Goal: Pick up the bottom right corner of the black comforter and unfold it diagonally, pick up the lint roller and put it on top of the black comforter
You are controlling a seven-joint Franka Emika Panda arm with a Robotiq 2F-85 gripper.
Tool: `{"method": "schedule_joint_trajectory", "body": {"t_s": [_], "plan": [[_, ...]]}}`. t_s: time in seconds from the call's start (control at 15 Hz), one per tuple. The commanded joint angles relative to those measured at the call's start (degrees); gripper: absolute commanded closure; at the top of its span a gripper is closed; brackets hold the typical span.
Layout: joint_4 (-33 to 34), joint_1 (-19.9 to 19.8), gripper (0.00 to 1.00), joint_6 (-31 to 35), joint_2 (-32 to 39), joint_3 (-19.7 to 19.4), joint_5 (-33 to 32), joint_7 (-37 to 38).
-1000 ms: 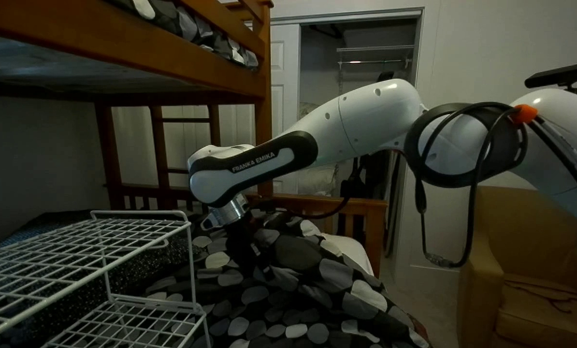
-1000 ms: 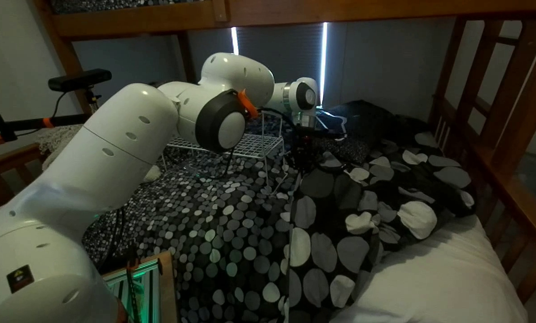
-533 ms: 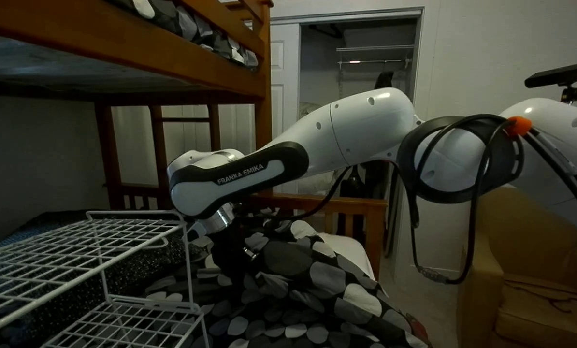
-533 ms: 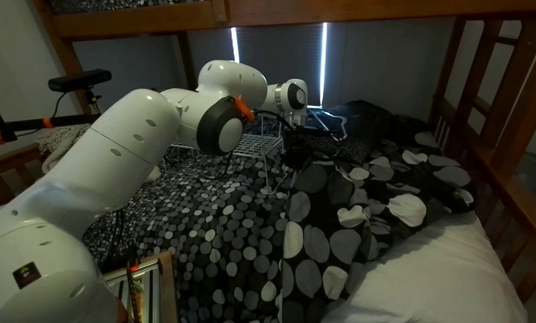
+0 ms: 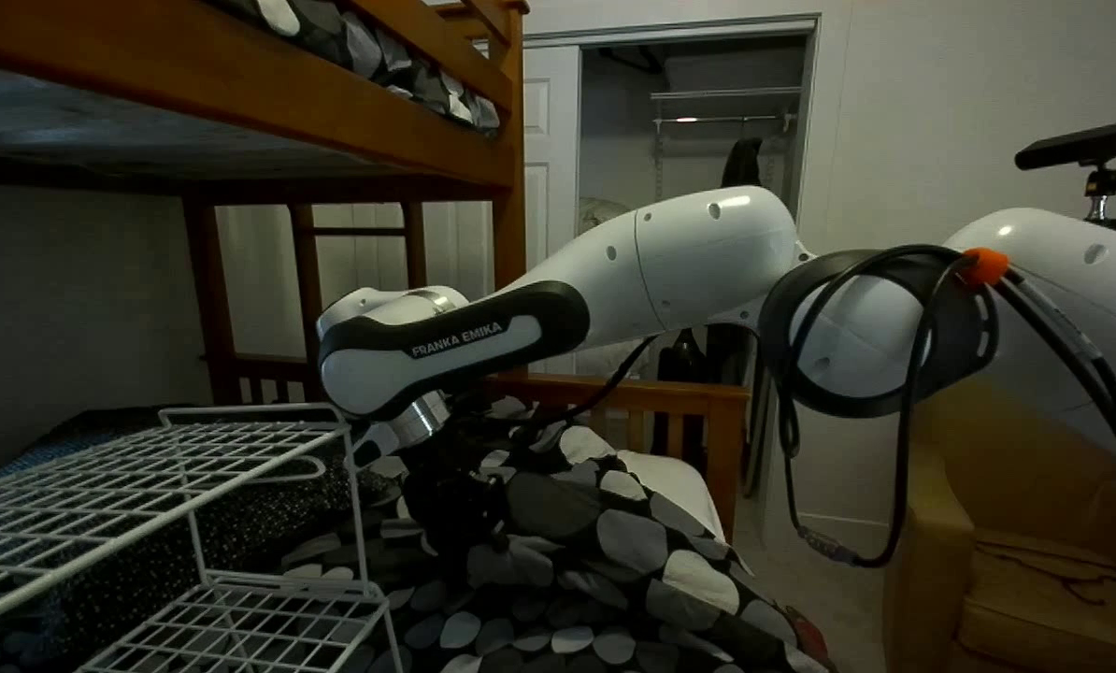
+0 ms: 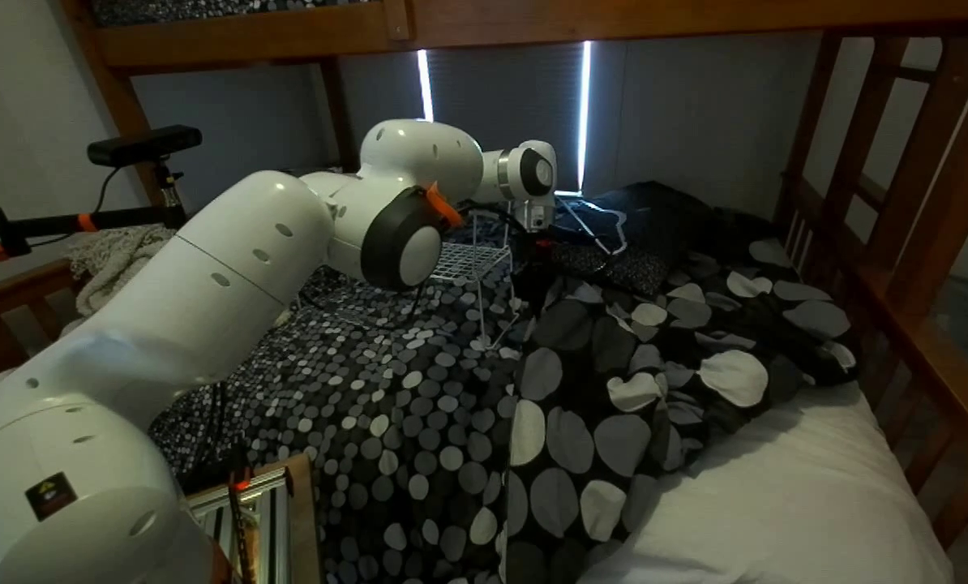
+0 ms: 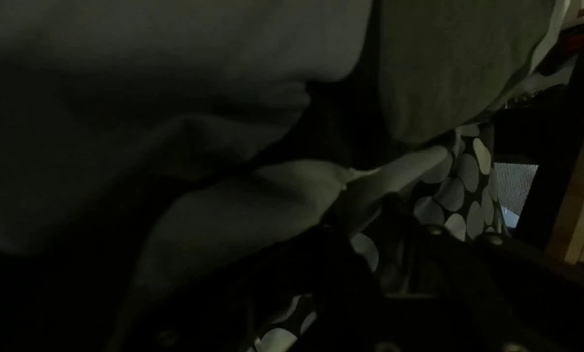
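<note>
The black comforter with large grey and white spots lies bunched and partly folded on the lower bunk in both exterior views (image 5: 642, 547) (image 6: 569, 438). My gripper (image 5: 469, 523) is low against its raised fold, beside the white rack; it shows as a dark shape in the other exterior view (image 6: 537, 280). In the wrist view, comforter fabric (image 7: 253, 205) fills much of the picture close up. The fingertips (image 7: 360, 215) stand apart, with spotted cloth farther off showing through the gap. The picture is very dark there. I cannot make out the lint roller in any view.
A white wire rack (image 5: 268, 435) stands close beside the gripper; it also shows behind the arm (image 6: 472, 261). The upper bunk's wooden rail (image 5: 334, 103) hangs over the work area. Dark pillows (image 6: 654, 219), a white pillow or sheet (image 6: 776, 495) and a yellow armchair (image 5: 932, 523) are around.
The arm has moved toward the wire rack. The comforter's fold shifted slightly the same way, then stayed almost still in the last half second. The gripper looks broader now.
</note>
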Motion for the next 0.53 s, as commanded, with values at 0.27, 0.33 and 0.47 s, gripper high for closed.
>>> {"method": "schedule_joint_trajectory", "body": {"t_s": [0.27, 0.33, 0.47], "plan": [[4.6, 0.6, 0.11, 0.4, -0.5, -0.1, -0.3, -1.0], [4.8, 0.4, 0.02, 0.8, -1.0, -0.3, -0.5, -0.7], [5.3, -0.3, 0.00, 2.9, -2.2, -1.1, -1.3, -0.3]]}}
